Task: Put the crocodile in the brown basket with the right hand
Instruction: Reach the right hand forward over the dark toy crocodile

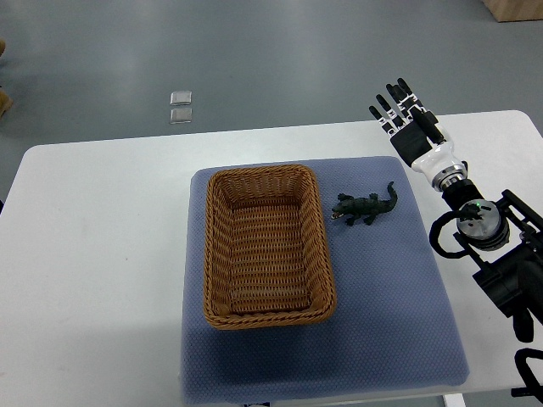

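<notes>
A small dark green toy crocodile (366,206) lies on the blue mat (399,305), just right of the brown wicker basket (219,254). The basket holds nothing. My right hand (403,114) hovers at the table's far right, up and to the right of the crocodile, well apart from it. Its black fingers are spread and hold nothing. The right arm runs down to the picture's lower right edge. The left arm does not show.
The blue mat lies on a white table (93,254). Two small clear squares (180,107) lie on the grey floor beyond the table's far edge. A wooden corner (513,8) shows at the top right.
</notes>
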Tool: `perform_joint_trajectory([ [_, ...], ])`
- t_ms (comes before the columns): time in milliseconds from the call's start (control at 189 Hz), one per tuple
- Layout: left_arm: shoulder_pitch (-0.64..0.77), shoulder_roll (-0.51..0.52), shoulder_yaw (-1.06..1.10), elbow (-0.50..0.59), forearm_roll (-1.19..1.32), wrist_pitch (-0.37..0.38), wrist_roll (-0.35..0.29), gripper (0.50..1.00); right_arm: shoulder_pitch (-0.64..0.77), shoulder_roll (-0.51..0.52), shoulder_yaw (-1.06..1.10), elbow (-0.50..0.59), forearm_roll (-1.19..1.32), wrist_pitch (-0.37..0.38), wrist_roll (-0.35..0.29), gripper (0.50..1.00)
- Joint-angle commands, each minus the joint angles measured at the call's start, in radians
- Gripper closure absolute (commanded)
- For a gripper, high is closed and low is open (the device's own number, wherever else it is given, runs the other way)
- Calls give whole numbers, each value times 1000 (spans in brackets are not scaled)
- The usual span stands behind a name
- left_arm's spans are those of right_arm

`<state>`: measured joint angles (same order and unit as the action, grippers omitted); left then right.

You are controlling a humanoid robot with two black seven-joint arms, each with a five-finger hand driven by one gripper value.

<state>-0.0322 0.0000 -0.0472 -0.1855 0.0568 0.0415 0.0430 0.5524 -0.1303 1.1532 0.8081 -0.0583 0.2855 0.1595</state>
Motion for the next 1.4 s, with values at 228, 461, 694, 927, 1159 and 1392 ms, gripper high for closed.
perform_joint_trajectory([
  [228,0,0,0,3,-2,0,0,500,6,-3,-1,2,0,0,-2,572],
  [461,0,0,0,1,-2,0,0,500,12,-14,-3,5,-3,12,-6,572],
  [694,0,0,3,-2,0,0,2,500,84,-120,-113,3,-334,104,-44,572],
  [927,-2,0,6,-3,5,-2,5,500,287,-302,-322,39,-767,233,-138,572],
  [1159,-8,0,6,-5,6,-3,5,500,543,-427,-715,166,-1085,290,-221,572],
  [1392,-9,0,6,-5,6,-3,6,500,603,-408,-819,218,-1078,279,-364,574],
])
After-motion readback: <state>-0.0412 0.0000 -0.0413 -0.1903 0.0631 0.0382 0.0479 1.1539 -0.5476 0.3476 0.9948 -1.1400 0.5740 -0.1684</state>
